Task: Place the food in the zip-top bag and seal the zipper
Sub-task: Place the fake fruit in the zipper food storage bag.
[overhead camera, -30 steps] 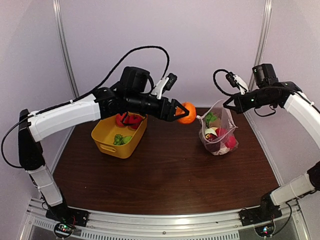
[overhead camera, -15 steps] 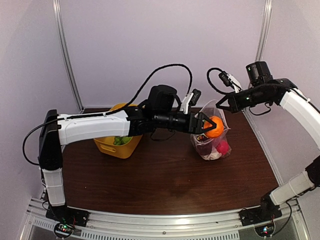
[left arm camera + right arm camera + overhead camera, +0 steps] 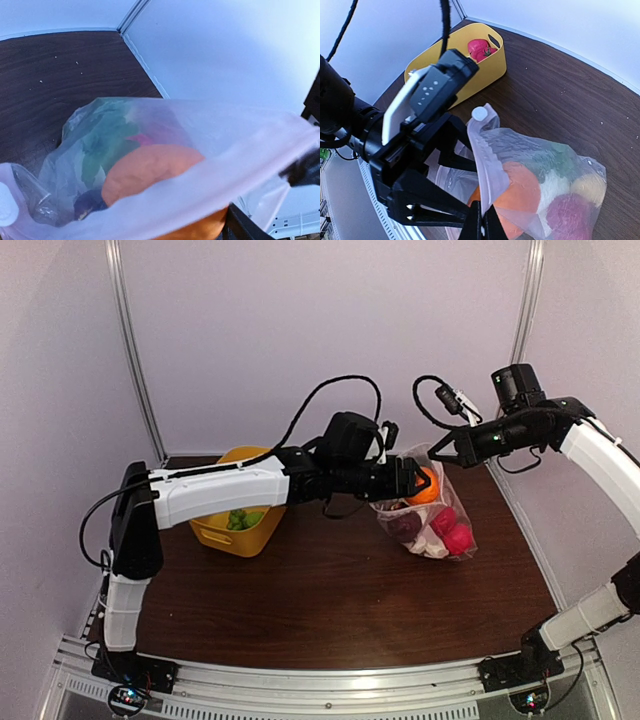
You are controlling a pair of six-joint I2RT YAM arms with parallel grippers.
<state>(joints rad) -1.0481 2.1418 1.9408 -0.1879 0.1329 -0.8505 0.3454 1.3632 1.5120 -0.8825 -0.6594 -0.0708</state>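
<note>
The left gripper [image 3: 412,483] reaches into the mouth of the clear bag [image 3: 437,525]. Its fingers appear closed around an orange fruit [image 3: 426,486], which sits just inside the opening and is not yet let go. The right gripper [image 3: 481,220] is pinched shut on the bag's upper lip, holding the mouth up and open.

Several toy foods already lie in the bag: a pink piece [image 3: 458,536], a dark purple piece [image 3: 404,527], and, seen from the right wrist, a green piece [image 3: 555,161] and a white piece [image 3: 555,192].

Well apart to the left, a yellow tub [image 3: 224,536] stands on the dark wooden table [image 3: 330,590]. It holds green pieces [image 3: 240,519] and a red piece [image 3: 481,47].

The zipper [image 3: 482,160] along the mouth is unsealed.

Filling looks well under way but unfinished: the orange fruit needs releasing, the tub's pieces need moving, and sealing has not begun.
</note>
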